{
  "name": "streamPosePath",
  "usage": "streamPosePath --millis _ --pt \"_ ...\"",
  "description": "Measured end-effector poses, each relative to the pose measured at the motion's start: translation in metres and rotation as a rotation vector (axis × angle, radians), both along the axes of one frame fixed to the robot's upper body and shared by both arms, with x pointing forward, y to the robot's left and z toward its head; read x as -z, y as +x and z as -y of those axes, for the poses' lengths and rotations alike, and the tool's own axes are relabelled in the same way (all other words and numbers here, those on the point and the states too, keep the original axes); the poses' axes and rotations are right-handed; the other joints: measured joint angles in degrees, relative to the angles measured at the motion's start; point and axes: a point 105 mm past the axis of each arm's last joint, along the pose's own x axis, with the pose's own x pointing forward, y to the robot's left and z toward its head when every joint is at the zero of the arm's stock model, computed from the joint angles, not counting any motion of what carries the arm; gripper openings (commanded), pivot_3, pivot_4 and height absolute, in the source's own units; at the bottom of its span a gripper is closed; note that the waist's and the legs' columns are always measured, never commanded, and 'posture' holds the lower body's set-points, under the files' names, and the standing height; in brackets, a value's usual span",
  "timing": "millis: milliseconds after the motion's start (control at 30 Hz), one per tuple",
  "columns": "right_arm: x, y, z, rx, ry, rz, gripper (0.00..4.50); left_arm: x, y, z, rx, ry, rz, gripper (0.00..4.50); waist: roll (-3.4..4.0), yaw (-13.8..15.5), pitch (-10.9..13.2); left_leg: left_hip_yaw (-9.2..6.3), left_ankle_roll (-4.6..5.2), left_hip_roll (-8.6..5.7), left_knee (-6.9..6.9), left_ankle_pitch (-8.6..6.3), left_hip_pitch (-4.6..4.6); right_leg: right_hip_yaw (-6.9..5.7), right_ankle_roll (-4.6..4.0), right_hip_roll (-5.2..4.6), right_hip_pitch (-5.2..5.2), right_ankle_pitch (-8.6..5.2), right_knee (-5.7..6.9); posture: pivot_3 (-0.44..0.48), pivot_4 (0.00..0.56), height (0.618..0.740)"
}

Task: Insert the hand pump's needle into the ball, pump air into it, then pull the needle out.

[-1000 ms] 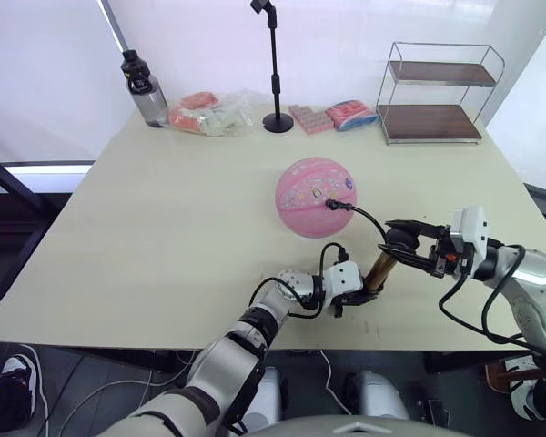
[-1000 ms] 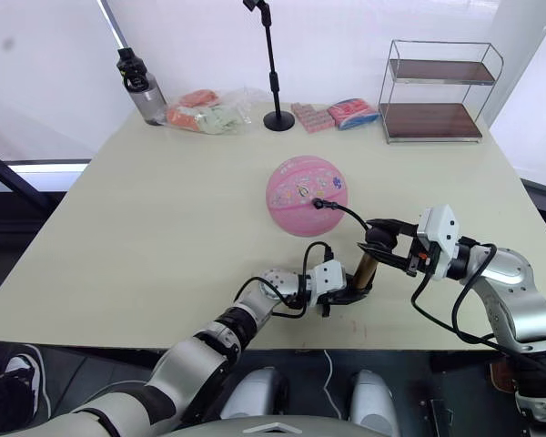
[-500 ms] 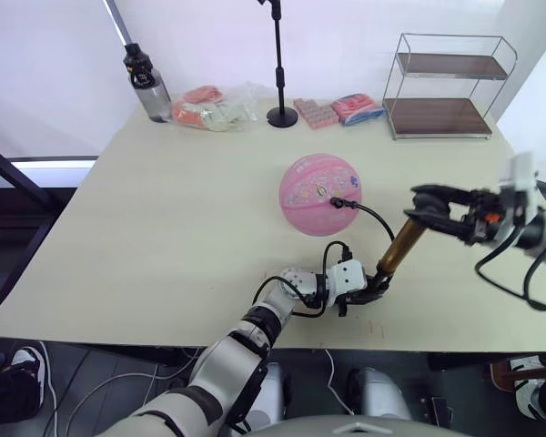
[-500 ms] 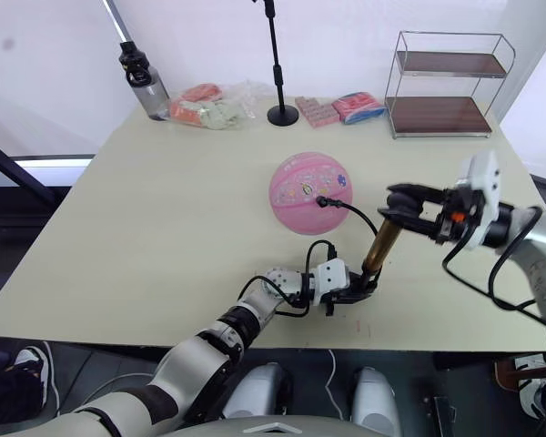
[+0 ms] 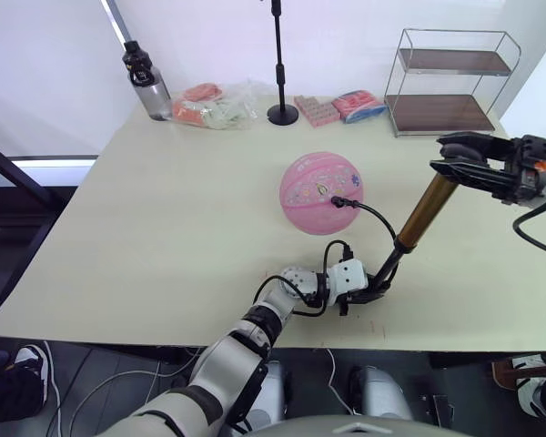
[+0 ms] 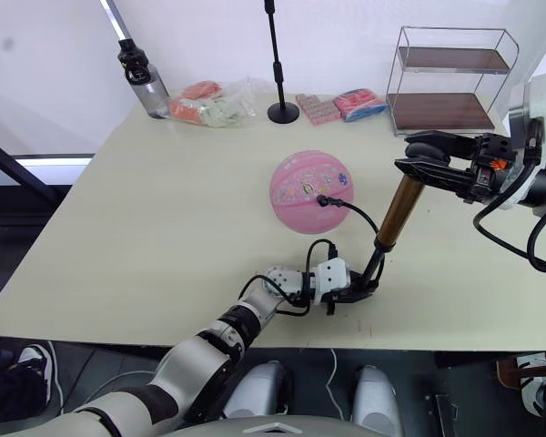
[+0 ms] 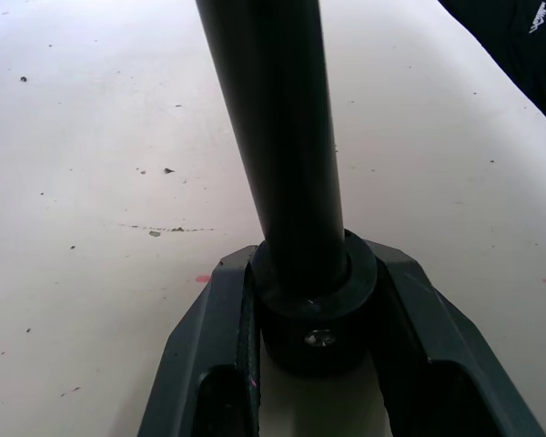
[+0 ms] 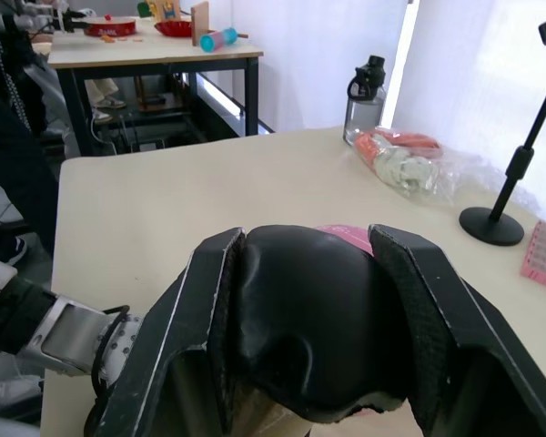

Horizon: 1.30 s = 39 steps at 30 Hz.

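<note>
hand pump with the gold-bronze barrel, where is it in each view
Left eye view: gold-bronze hand pump slants right of centre, beside the pink ball.
Right eye view: same slant, right of the ball.
Left wrist view: its black base sits between the left gripper fingers.
Right wrist view: its black handle fills the right gripper.

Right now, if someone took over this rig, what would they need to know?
Left pincer: shut on the pump's base, at the table's near edge.
Right pincer: shut on the handle, drawn up and out, pump slanting.
Hose runs to the ball; needle is at the valve.
Done: needle in, pumping under way.
Left: push the handle down, repeat as needed, then pull the needle out.
</note>
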Motion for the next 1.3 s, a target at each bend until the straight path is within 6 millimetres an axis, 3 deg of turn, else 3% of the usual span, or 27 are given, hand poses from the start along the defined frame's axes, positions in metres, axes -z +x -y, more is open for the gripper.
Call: streamPosePath --millis 133,467,733,933,1033,1067,1200,1300 --pt "0.016 -0.005 0.003 0.008 -0.016 0.024 1.65 0.001 0.000 -0.001 -0.003 0.004 0.000 1.10 -0.13 -0.05 -0.08 -0.02 0.00 0.01 0.01 0.00 0.07 -0.02 0.15 0.01 0.05 -0.04 0.01 0.000 0.150 0.740" --pt "0.080 -0.001 -0.011 -0.001 -0.052 0.007 1.65 0.005 0.000 -0.003 -0.010 0.017 -0.011 1.10 -0.74 -0.10 -0.65 -0.09 0.00 0.08 -0.02 0.00 0.17 -0.05 0.14 0.11 0.11 -0.05 0.01 0.000 0.150 0.740" --pt "0.129 0.000 -0.022 0.010 -0.092 0.000 1.65 0.006 0.001 -0.005 -0.020 0.024 -0.012 1.10 -0.68 -0.16 -0.82 -0.07 0.00 0.16 -0.02 0.00 0.30 -0.04 0.18 0.15 0.18 -0.18 0.03 0.000 0.150 0.740" --pt "0.136 -0.003 -0.027 0.013 -0.096 0.025 1.65 0.008 0.002 -0.008 -0.033 0.028 -0.021 1.10 -0.63 -0.24 -0.97 -0.03 -0.01 0.33 -0.03 -0.01 0.48 -0.02 0.09 0.23 0.31 -0.25 0.03 0.000 0.150 0.740" --pt "0.139 -0.002 -0.028 0.027 -0.103 0.028 1.65 0.007 0.001 -0.008 -0.026 0.022 -0.045 2.76 -0.54 -0.22 -0.96 0.04 -0.02 0.54 -0.03 -0.01 0.52 -0.01 0.08 0.30 0.31 -0.26 0.05 0.000 0.150 0.740" --pt "0.139 -0.002 -0.029 0.027 -0.104 0.028 1.65 0.007 0.001 -0.008 -0.025 0.022 -0.045 2.90 -0.53 -0.22 -0.96 0.04 -0.02 0.54 -0.03 -0.01 0.52 -0.01 0.08 0.30 0.31 -0.26 0.04 0.000 0.150 0.740" --pt "0.138 -0.001 -0.029 0.035 -0.105 0.033 1.65 0.005 -0.001 -0.009 -0.002 0.002 -0.062 4.48 -0.45 -0.16 -0.98 0.06 -0.02 0.53 -0.03 -0.01 0.48 0.00 0.07 0.29 0.30 -0.26 0.01 0.000 0.150 0.740" --pt "0.138 -0.001 -0.029 0.038 -0.104 0.035 1.65 0.004 -0.003 -0.011 0.010 -0.006 -0.064 4.50 -0.43 -0.19 -0.95 0.08 -0.02 0.53 -0.02 -0.01 0.45 0.01 0.06 0.27 0.27 -0.26 0.01 0.000 0.150 0.740"
